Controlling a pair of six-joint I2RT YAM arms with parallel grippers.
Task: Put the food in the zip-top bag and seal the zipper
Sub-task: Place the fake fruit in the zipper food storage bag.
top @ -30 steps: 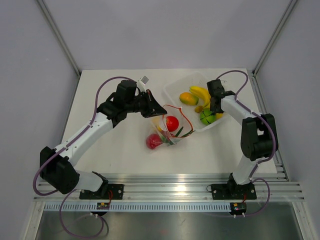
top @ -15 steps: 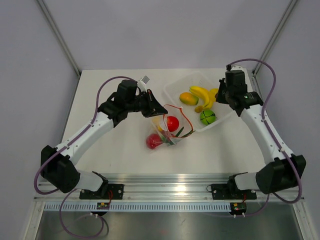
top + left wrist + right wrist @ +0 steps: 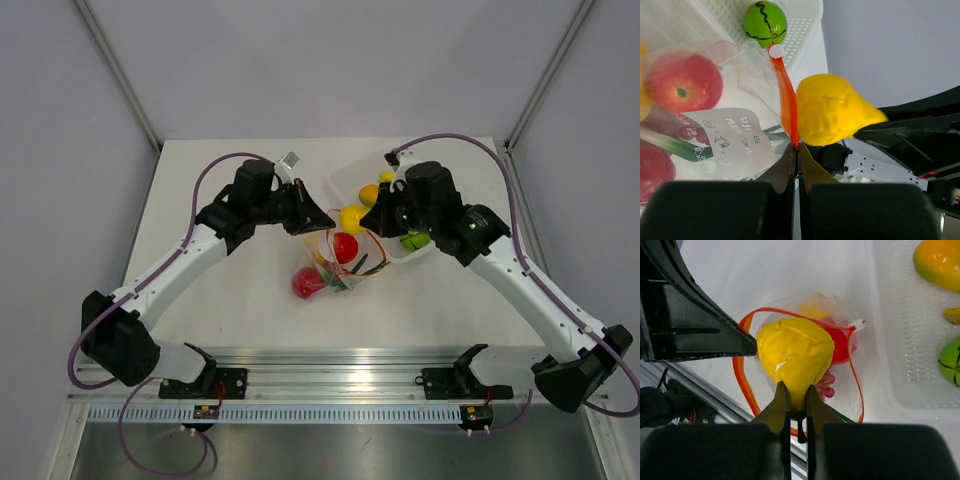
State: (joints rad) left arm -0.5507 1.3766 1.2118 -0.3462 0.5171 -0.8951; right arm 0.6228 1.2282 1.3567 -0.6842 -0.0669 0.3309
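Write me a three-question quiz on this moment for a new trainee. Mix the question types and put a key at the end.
1. True or false: the right tool is shut on the yellow pepper above the mouth of the zip-top bag.
2. What does the left tool pinch? A: the zipper. B: the yellow pepper. C: nothing.
3. Fill in: the green round fruit lies in the white ____.
Key: 1 true; 2 A; 3 tray.
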